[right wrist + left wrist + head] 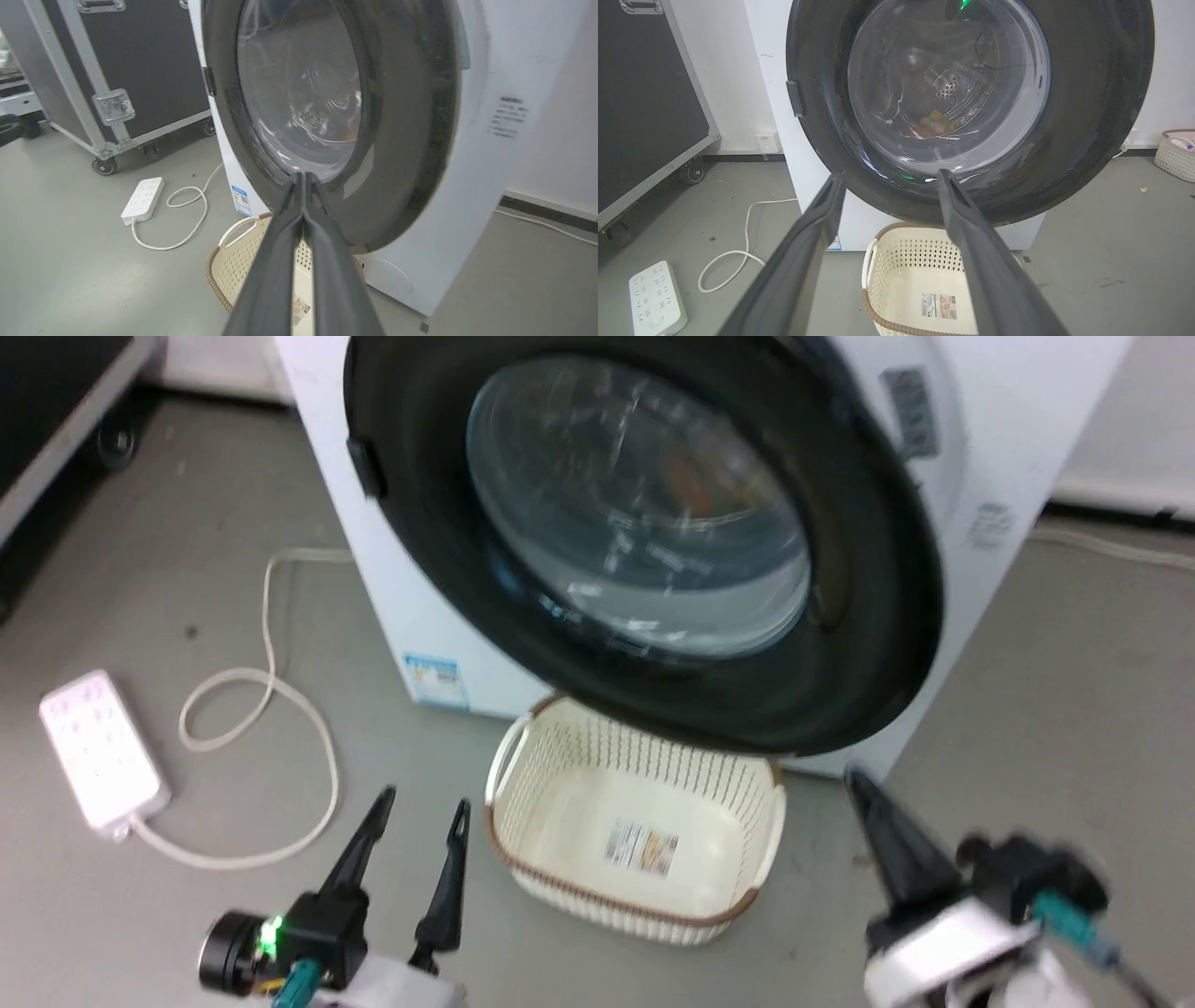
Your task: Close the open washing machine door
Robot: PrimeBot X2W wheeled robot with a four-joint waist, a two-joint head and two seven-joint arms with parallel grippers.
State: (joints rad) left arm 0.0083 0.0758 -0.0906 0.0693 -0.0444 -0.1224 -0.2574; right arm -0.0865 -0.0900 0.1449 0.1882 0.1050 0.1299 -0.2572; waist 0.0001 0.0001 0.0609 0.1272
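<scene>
The washing machine door [868, 616], a round black frame around a bulging clear glass bowl, covers most of the white washer's [1027, 420] front. It stands open, out from the machine, and is not latched. A small latch tab sits on its left rim. My left gripper [422, 805] is open at the lower left, short of the door and empty; in its wrist view the left gripper [891, 173] points at the door [1087, 116]. My right gripper [854, 782] is shut on nothing, just below the door's lower right rim. In its own view the right gripper [303, 176] points at the door [402, 140].
A cream laundry basket [747, 859] stands on the grey floor under the door, between my grippers. A white power strip [98, 747] with a looping cable lies to the left. A black wheeled case [140, 70] stands further left. Another basket [1176, 154] sits by the right wall.
</scene>
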